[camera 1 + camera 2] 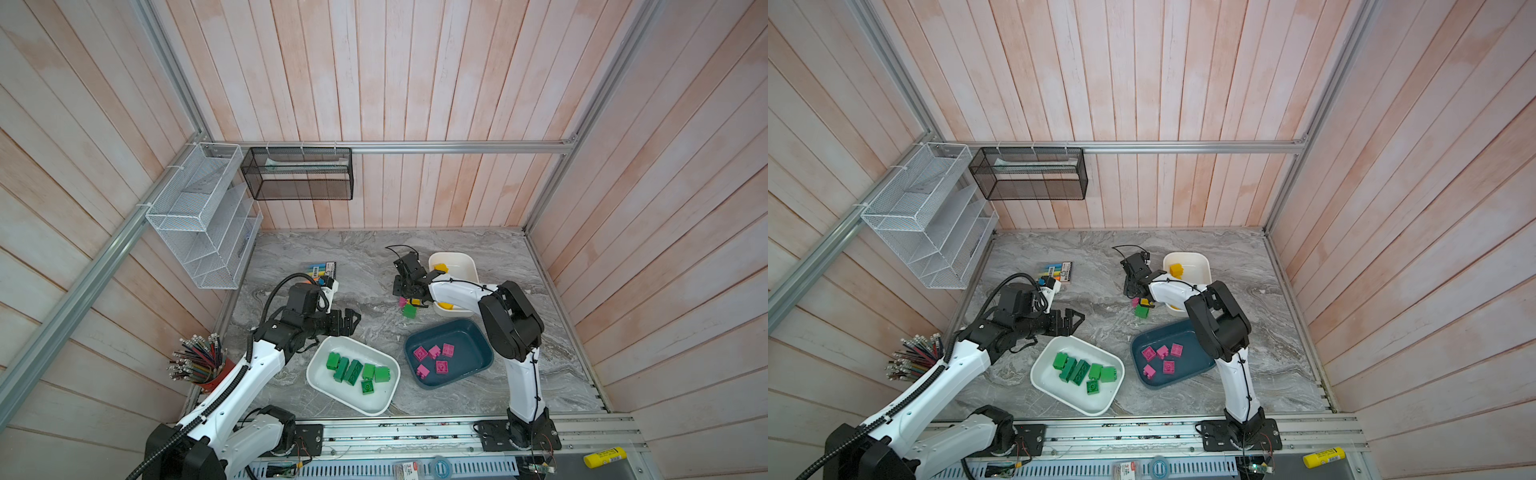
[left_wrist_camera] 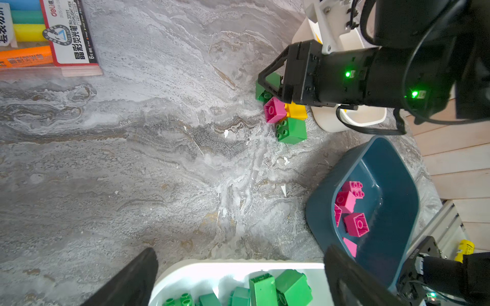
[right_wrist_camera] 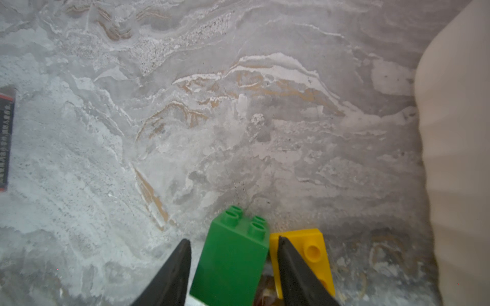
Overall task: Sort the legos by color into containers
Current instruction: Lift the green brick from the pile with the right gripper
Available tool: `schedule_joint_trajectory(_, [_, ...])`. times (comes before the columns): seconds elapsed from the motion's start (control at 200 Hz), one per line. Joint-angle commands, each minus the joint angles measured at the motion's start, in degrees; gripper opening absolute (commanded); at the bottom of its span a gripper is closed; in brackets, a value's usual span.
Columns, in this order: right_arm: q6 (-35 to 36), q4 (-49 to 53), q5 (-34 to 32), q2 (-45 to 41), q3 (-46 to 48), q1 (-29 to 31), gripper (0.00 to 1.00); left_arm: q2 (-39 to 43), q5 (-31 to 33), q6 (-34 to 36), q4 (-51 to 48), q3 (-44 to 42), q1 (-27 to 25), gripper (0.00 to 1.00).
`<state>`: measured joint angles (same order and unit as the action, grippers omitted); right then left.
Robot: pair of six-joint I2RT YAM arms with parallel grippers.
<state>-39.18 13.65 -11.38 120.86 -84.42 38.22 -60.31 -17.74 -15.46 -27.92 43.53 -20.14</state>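
While L end effector (image 1: 354, 321) gapes, R end effector (image 3: 233, 239) astride 1 green lego (image 3: 230, 265), grip unclear, 3 tubs (image 1: 469, 345)

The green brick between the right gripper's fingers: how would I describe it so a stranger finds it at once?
On the grey marble table, beside the white tub that holds yellow bricks, lies a small cluster of loose bricks. The green brick is the one flanked by the fingers of the right gripper, unlike the other green brick, which lies free.

Robot test booth dressed as desk: plank walls (image 1: 415, 83), aluminium frame (image 1: 457, 147), marble-look tabletop (image 1: 353, 257), mesh organizers (image 1: 199, 216), pencil cup (image 1: 214, 376).
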Motion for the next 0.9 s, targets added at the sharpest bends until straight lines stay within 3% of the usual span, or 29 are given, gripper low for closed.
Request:
schedule_joint_trajectory(0.0, [-0.33,1.95,-2.98,2.02,-2.02,0.21,0.5,-0.16,0.07,1.51,-0.55,-0.37,0.37,1.0])
schedule_joint_trajectory(0.45, [1.65,5.79,-4.61,6.28,-6.74,1.24,0.46,-0.77,-0.1,2.05,-0.48,-1.01,0.37,1.0])
schedule_joint_trajectory(0.805, [5.44,9.2,-11.73,5.69,-8.2,4.09,0.4,-1.86,-0.98,2.11,0.22,-1.07,0.37,1.0])
schedule_joint_trajectory(0.895, [5.74,10.09,-12.97,5.97,-8.42,4.47,0.33,-2.0,-1.07,2.15,0.17,-1.08,0.37,1.0])
